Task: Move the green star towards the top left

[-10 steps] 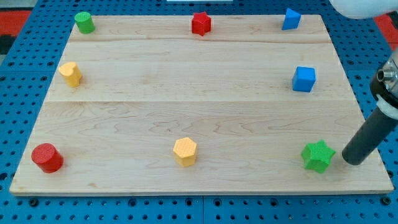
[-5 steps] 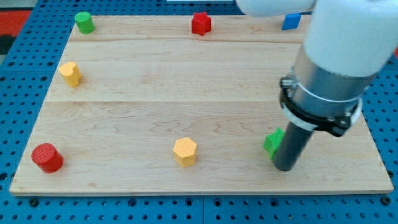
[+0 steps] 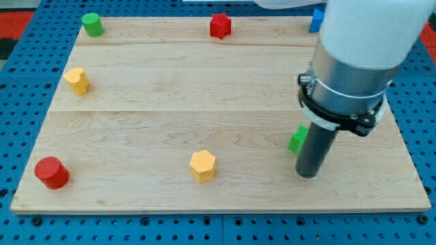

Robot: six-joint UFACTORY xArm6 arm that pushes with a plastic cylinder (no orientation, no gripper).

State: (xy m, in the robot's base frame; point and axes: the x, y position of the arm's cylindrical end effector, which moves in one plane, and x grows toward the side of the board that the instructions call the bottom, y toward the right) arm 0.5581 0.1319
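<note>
My tip (image 3: 308, 175) rests on the wooden board (image 3: 204, 88), just up from its bottom edge. It is a bare rod holding nothing. The green star (image 3: 297, 139) pokes out at the rod's left, mostly hidden. Bare wood stretches up-left; the yellow hexagon block (image 3: 203, 165) sits leftward.

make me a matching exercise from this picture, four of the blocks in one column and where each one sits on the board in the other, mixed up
Blocks:
1. green star
2. red cylinder
3. red star
4. yellow hexagon

Places:
A. top edge, near the middle
B. bottom left corner
C. bottom edge, near the middle
D. right half, mostly hidden behind the rod, just up and left of my tip

Pairs: 1-D, 2-B, 3-A, 4-C
</note>
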